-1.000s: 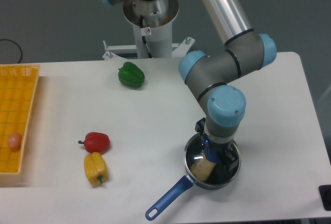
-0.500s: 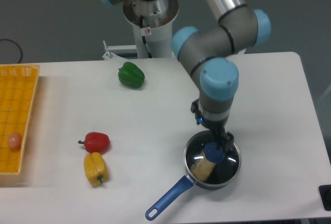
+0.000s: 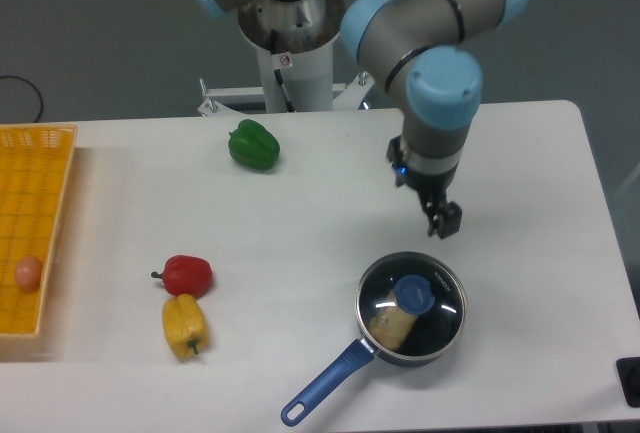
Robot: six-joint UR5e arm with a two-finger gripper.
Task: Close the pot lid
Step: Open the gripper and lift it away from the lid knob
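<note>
Camera view puts the lid [image 3: 411, 296] on the pot [image 3: 412, 335] at about 6 o'clock from my end effector [image 3: 445, 219], which hangs empty, clear above, fingers narrowly parted as far as I can judge.

Table [image 3: 150, 193]: white, evenly lit.
Floor [image 3: 90, 33]: grey, far side.
Cable [image 3: 25, 88]: black, possibly, far left.

The lid [image 3: 412, 293] sits on the pot [image 3: 405, 338], right of two peppers [image 3: 186, 275] on the worktop [image 3: 300, 213]; the hand [image 3: 444, 220] hangs behind.
</note>
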